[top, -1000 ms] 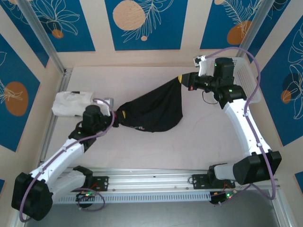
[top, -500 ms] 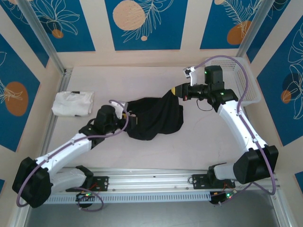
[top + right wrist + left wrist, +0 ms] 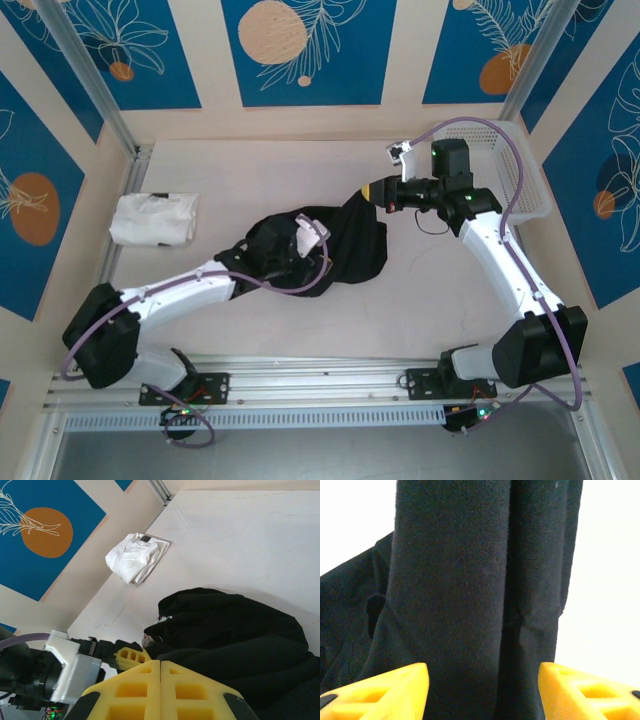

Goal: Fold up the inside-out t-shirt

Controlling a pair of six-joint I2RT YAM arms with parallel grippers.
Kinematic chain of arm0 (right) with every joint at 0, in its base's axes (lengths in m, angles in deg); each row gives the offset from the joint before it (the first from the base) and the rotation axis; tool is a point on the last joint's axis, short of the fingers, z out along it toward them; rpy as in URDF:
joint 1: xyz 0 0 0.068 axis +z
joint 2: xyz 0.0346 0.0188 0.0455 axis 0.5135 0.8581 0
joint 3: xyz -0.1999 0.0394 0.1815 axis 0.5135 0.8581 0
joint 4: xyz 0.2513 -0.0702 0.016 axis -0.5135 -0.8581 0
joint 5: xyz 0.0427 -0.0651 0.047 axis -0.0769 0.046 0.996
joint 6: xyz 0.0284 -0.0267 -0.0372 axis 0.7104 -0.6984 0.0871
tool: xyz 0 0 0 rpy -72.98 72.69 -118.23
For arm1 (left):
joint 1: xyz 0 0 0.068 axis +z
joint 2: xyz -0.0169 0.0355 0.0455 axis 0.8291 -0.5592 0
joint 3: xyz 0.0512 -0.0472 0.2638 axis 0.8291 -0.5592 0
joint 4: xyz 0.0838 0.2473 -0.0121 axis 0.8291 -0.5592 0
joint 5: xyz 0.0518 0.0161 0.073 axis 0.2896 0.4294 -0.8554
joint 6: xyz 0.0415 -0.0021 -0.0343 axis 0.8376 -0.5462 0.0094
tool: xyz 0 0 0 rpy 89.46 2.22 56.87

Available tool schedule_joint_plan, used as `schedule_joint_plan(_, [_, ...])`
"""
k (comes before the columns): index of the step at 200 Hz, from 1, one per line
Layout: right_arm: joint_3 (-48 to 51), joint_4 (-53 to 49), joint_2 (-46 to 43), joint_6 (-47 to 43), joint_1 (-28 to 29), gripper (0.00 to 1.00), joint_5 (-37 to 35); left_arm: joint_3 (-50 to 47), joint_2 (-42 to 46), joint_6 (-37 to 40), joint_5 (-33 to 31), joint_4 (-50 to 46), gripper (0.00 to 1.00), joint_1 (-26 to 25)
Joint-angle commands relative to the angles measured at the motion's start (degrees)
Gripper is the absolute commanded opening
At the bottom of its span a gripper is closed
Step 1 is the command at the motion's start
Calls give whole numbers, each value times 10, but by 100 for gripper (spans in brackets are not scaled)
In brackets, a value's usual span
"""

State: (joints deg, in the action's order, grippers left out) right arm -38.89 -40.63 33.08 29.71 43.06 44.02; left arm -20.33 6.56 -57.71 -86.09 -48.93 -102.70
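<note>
A black t-shirt [image 3: 345, 245] lies bunched near the middle of a pale surface [image 3: 290, 165], one corner lifted up and to the right. The right end effector [image 3: 372, 190] holds that raised corner; in its wrist view its yellow fingers [image 3: 135, 690] are pressed flat together at the cloth's edge. The left arm reaches in from the lower left, and the left end effector [image 3: 300, 245] sits on the crumpled left part of the shirt. Seen from the left wrist, its yellow fingertips stand well apart with a thick vertical fold of black cloth between them; whether they press on the fold is hard to say from so close. A white folded garment [image 3: 153, 218] rests at the surface's left edge, well apart from the shirt. A white basket [image 3: 525, 165] sits at the far right.
</note>
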Motion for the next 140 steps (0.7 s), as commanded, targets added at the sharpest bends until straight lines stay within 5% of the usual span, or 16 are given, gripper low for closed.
schedule_joint_plan(1, [-2, -9, 3, -13, 4, 0, 14, 27, -24, 6, -47, 12, 55, -3])
schedule_joint_plan(47, [5, -12, -3, -12, 4, 0, 12, 40, -65, -6, -62, 33, 42, -1])
schedule_joint_plan(76, [4, -16, -4, -16, 2, 0, -1, 50, -70, -36, -36, 27, 11, 6])
schedule_joint_plan(84, [-2, -24, -3, -17, 1, 0, -24, 48, -60, -62, -8, 30, 0, 15])
schedule_joint_plan(119, [-87, -93, 37, -31, 11, 0, -195, -3, 5, -295, 216, 188, 0, 79])
schedule_joint_plan(140, [-111, -121, 69, -58, 33, 6, -269, -17, 33, -378, 246, 251, 0, 98])
